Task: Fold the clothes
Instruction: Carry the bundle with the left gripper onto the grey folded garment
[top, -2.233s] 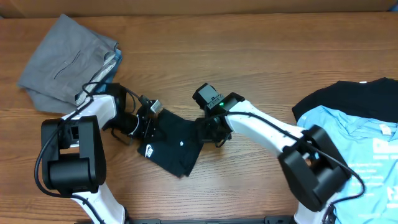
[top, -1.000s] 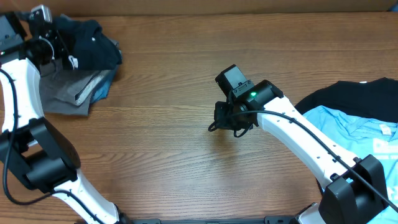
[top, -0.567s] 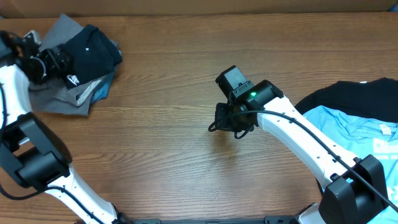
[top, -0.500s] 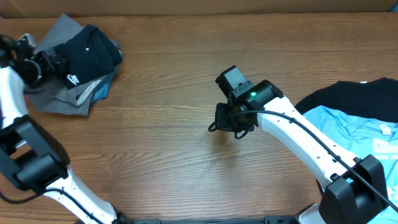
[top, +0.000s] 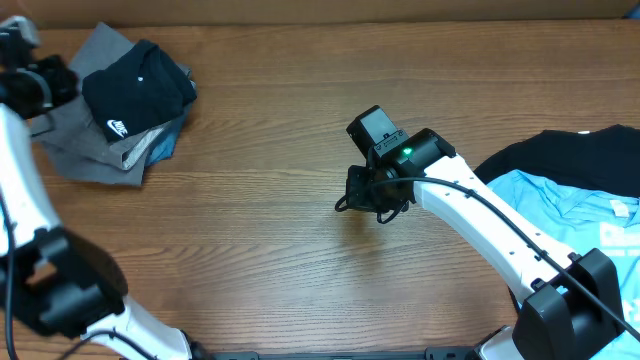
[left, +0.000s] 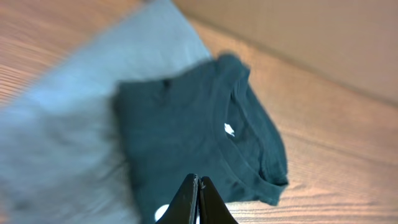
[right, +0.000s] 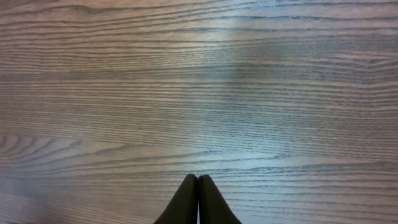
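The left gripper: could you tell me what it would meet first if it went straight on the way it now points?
Most likely the folded dark navy T-shirt, which lies on the grey garment; the shut left gripper aims at it, though depth is unclear.

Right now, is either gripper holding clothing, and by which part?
Nothing is held: the left gripper is shut, empty, near the folded navy T-shirt; the right gripper is shut over the table.

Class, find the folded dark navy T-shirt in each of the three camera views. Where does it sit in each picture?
Overhead: the navy T-shirt lies at upper left, on top of a grey garment.
Left wrist: it fills the centre, collar toward the right.
Right wrist: not in it; only the wooden table shows.
Shared landmark: the grey garment under it, in overhead and left wrist.
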